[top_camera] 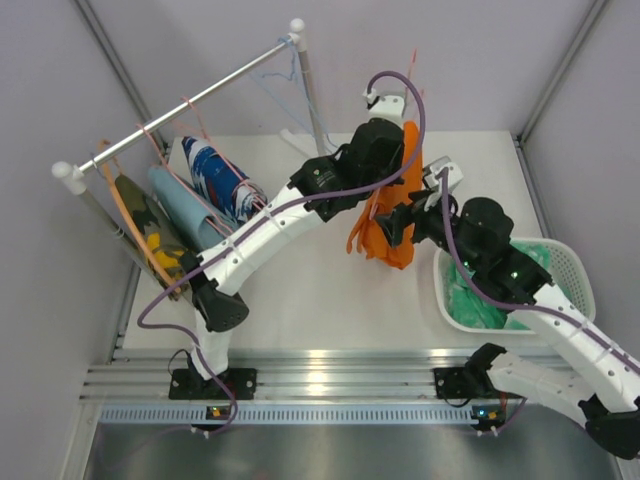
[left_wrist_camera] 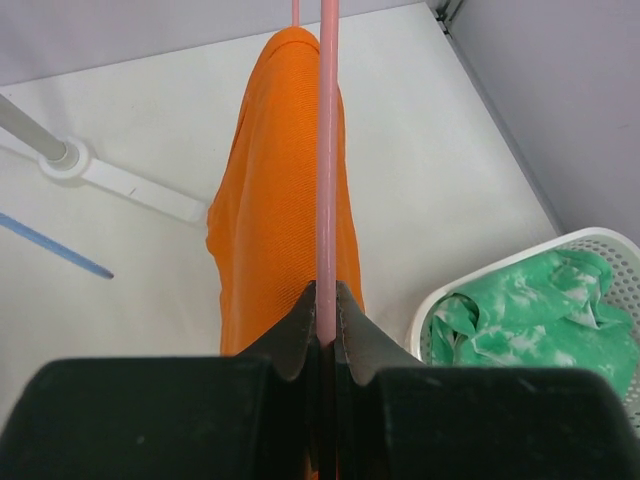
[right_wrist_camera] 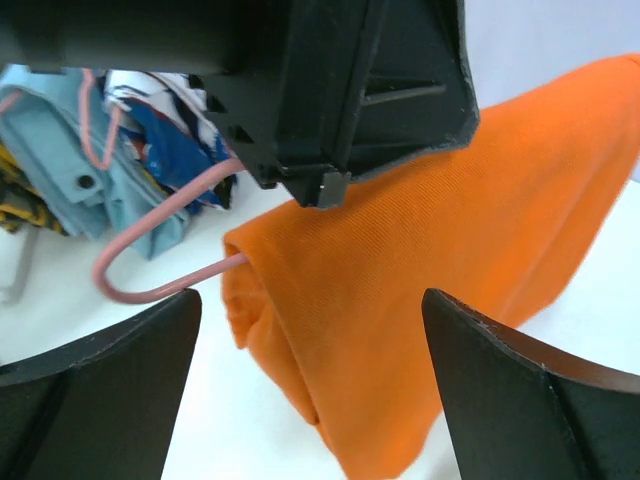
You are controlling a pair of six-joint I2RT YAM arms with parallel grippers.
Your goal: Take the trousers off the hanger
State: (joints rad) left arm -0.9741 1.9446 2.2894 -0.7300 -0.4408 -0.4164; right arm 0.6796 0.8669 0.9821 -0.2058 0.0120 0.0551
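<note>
Trousers, five: mint pair in basket (done); orange pair mid-table on pink hanger, which left gripper clenches, right gripper released around its cloth; three pairs remaining on rail.

You have the orange trousers draped over the pink hanger just beside the basket; mint green trousers lie crumpled inside it.

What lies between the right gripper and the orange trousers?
The bent end of the pink hanger. In the right wrist view the open right gripper faces the orange trousers, with their cloth showing in the gap.
</note>
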